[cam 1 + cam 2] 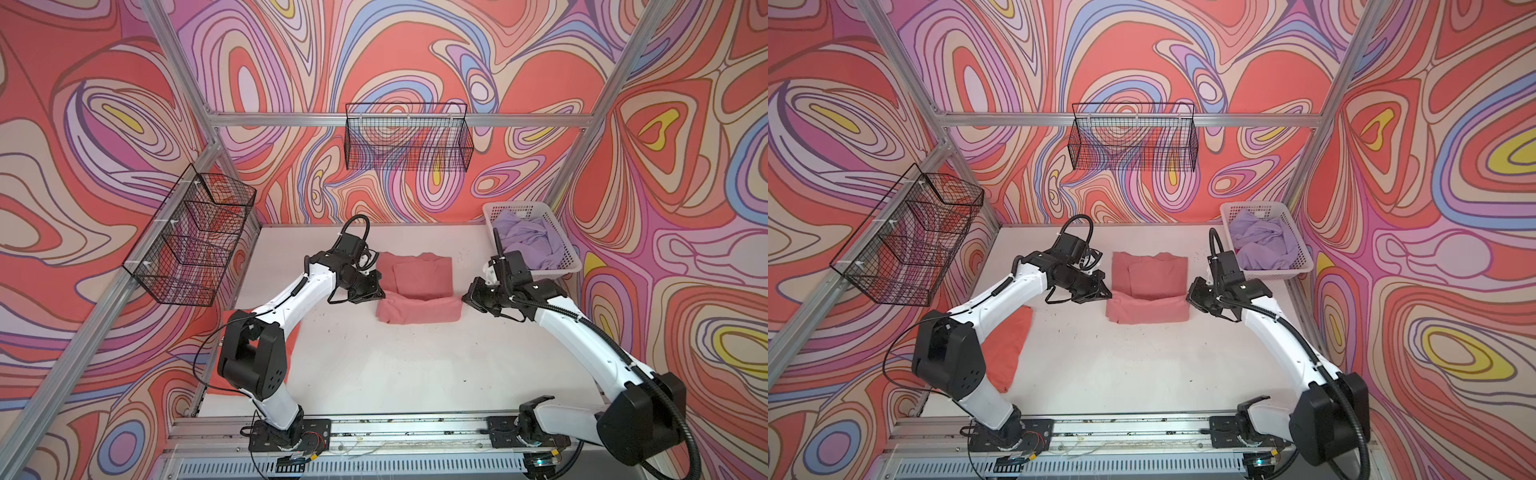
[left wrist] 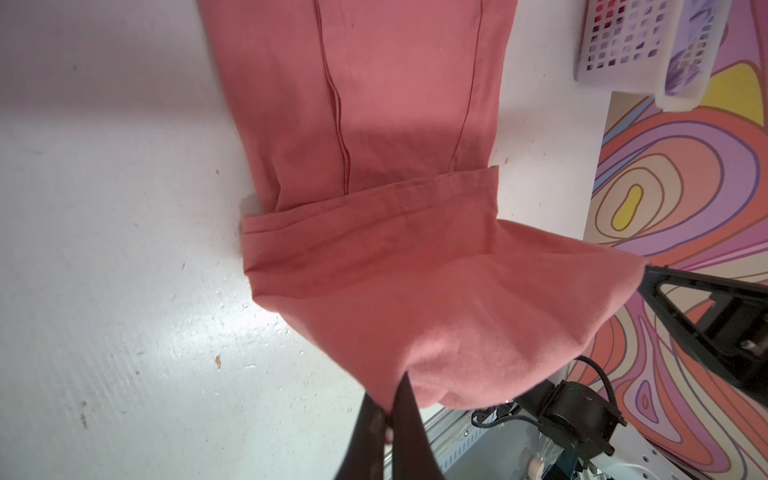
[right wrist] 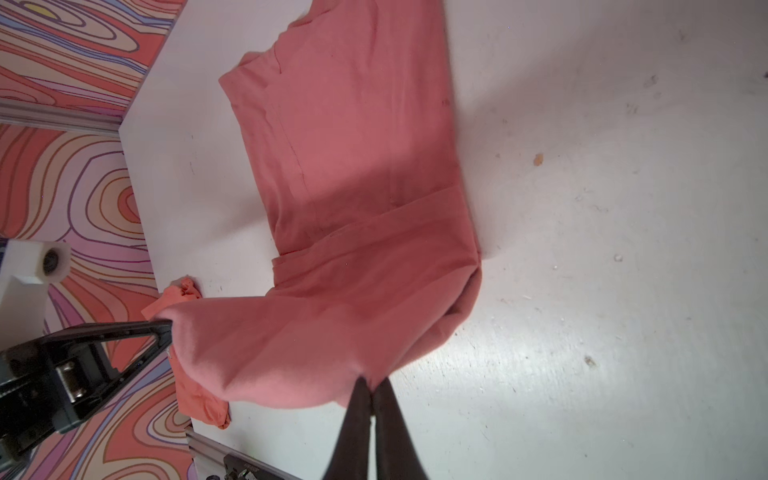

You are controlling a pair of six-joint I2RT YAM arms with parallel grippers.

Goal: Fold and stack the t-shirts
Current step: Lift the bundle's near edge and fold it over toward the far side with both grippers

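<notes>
Left hand (image 1: 380, 293): clenched on pink t-shirt (image 1: 419, 277), near-left corner
Right hand (image 1: 465, 297): clenched on its near-right corner
Lavender t-shirt (image 1: 527, 243): in basket (image 1: 519, 206), bench (image 1: 374, 365) far-right corner
Orange t-shirt (image 1: 1009, 349): left edge

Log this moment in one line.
phase: mid-fold | left gripper: shut on salmon-pink shirt | right gripper: shut on same shirt | lavender shirt: in white basket
</notes>
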